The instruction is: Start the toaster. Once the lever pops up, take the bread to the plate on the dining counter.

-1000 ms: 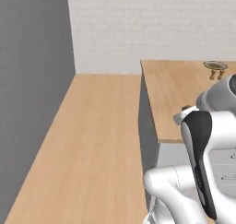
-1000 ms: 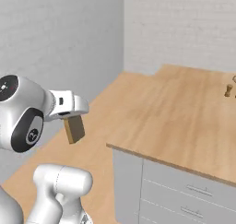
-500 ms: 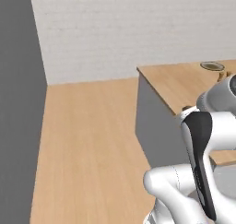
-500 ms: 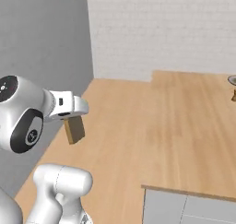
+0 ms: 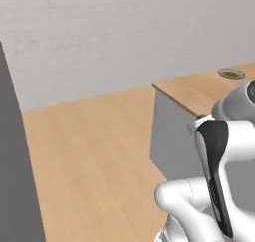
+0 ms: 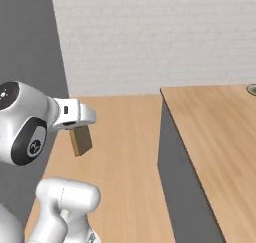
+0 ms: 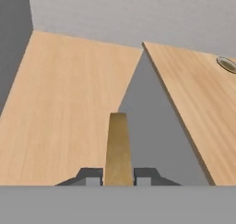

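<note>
The two-finger gripper point(image 7: 118, 174) has its dark fingers point(image 7: 91, 175) closed on the small tan-brown slice of bread point(image 7: 118, 147), one on each flat face, and the slice stands edge-on between them in the hand view. From the right base view the bread point(image 6: 80, 140) hangs just below the white hand, up in the air over the light wood floor point(image 6: 125, 152), well apart from any surface. So the toasting half of the job looks done: the slice is out and in the grip, and what is left is the carry and the set-down.

Ahead and to the right of the bread lies the long light-wood-topped dining worktop point(image 7: 198, 94) with its grey side panel point(image 7: 156, 131) facing the robot. At the far end of that worktop sits a small round rim point(image 7: 227, 63), also seen in the left base view point(image 5: 231, 73); whether it is the plate or part of a sink cannot be told at this size. The bread is not yet over the worktop, so the delivery is, by this reading, somewhere past the middle.

No brands, labels or writing can be read anywhere.
</note>
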